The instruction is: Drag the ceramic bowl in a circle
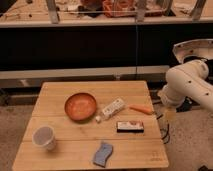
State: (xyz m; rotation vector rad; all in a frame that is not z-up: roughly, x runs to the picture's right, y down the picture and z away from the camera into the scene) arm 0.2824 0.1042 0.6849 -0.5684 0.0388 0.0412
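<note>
Since the gripper (168, 114) hangs by the right edge of the table (75, 146), open/closed I can't tell, it should prob. reach the bowl (80, 106), left of ctr, press its rim & circle clear of the tube (113, 107).

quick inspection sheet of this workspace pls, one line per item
surface: wooden table, slatted top, level.
job's things: ceramic bowl, upright, left of centre, not held.
clutter: white cup front left; white packet close on the bowl's right; carrot and dark bar further right; blue sponge by the front edge.
grippers: gripper hangs off the table's right edge, below the white arm, well apart from the bowl.
cables: what looks like a dark cable beside the table's right edge.
surroundings: speckled floor; dark counter behind, cluttered shelf above.
</note>
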